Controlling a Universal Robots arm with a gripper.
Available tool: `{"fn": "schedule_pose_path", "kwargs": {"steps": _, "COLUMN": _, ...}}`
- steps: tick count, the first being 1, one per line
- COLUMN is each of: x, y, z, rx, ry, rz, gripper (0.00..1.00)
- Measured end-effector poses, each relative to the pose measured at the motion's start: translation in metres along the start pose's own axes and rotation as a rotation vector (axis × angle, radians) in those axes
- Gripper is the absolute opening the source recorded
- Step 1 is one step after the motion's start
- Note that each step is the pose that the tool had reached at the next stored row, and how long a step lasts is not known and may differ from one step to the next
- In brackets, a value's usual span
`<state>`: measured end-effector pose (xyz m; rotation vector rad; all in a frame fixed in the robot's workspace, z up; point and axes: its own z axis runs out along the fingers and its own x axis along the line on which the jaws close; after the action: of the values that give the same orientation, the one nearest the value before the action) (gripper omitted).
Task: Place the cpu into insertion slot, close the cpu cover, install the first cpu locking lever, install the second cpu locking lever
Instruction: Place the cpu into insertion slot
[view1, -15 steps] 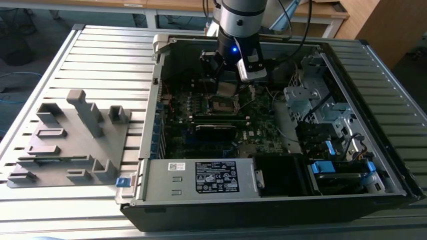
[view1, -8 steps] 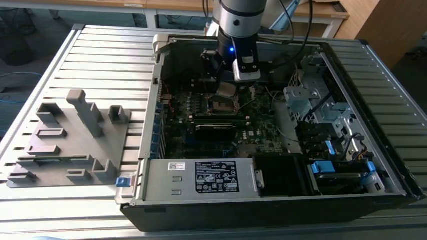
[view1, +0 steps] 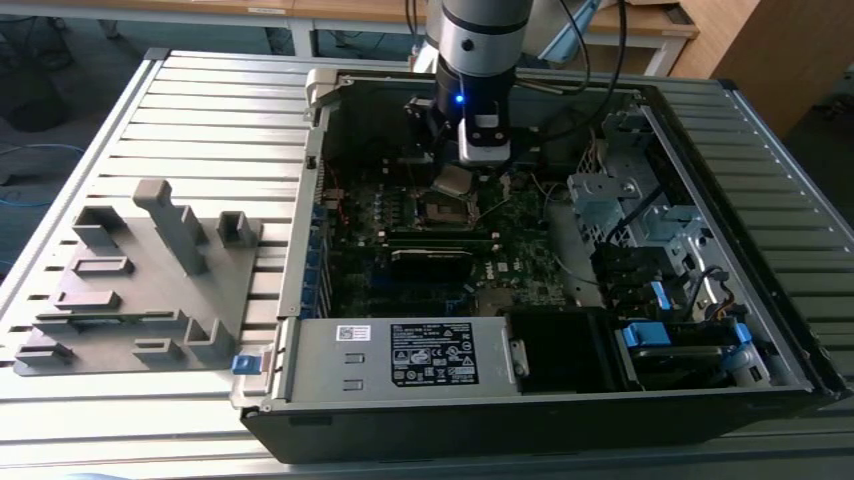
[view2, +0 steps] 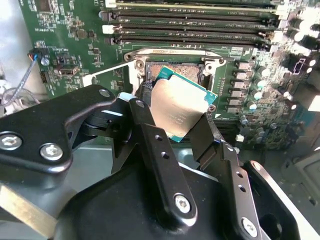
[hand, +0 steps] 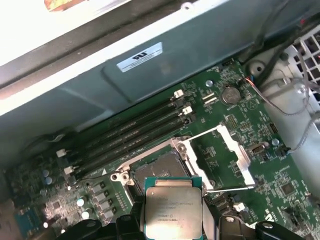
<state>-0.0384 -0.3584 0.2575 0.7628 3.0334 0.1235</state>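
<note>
Jaws clamp the cpu (view2: 177, 107) by 2 opposite edges (chip tilted), above the insertion slot (hand: 159, 167).

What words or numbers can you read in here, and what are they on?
"DELL" can be read on the green board.
Big white-and-black sticker on the metal box: print too small to read.
Small white sticker beside it: too small.
Chip: faint lines of print, too small.
White label on the case wall: a UL mark, the rest too small.
Green board: other tiny white marks, too small.
</note>
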Motion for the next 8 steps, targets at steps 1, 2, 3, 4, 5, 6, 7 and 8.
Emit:
{"fn": "schedule_pose_path", "kwargs": {"steps": 1, "x": 0.0, "y": 0.0, "z": 0.0, "rx": 0.0, "ry": -0.0001, "rz": 0.0, "gripper": 0.54}}
{"fn": "schedule_pose_path", "kwargs": {"steps": 2, "x": 0.0, "y": 0.0, "z": 0.0, "rx": 0.0, "ry": -0.0001, "rz": 0.0, "gripper": 0.54}}
{"fn": "schedule_pose_path", "kwargs": {"steps": 3, "x": 0.0, "y": 0.0, "z": 0.0, "rx": -0.0001, "ry": -0.0001, "rz": 0.001, "gripper": 0.54}}
{"fn": "schedule_pose_path", "kwargs": {"steps": 4, "x": 0.0, "y": 0.0, "z": 0.0, "rx": 0.0, "ry": -0.0001, "rz": 0.001, "gripper": 0.54}}
{"fn": "schedule_pose_path", "kwargs": {"steps": 5, "x": 0.0, "y": 0.0, "z": 0.0, "rx": 0.0, "ry": -0.0002, "rz": 0.001, "gripper": 0.54}}
{"fn": "schedule_pose_path", "kwargs": {"steps": 6, "x": 0.0, "y": 0.0, "z": 0.0, "rx": -0.0002, "ry": -0.0006, "rz": 0.006, "gripper": 0.54}}
{"fn": "schedule_pose_path", "kwargs": {"steps": 7, "x": 0.0001, "y": 0.0, "z": 0.0001, "rx": -0.0003, "ry": -0.0016, "rz": 0.019, "gripper": 0.54}}
{"fn": "schedule_pose_path", "kwargs": {"steps": 8, "x": 0.0001, "y": 0.0, "z": 0.0002, "rx": -0.0004, "ry": -0.0029, "rz": 0.036, "gripper": 0.54}}
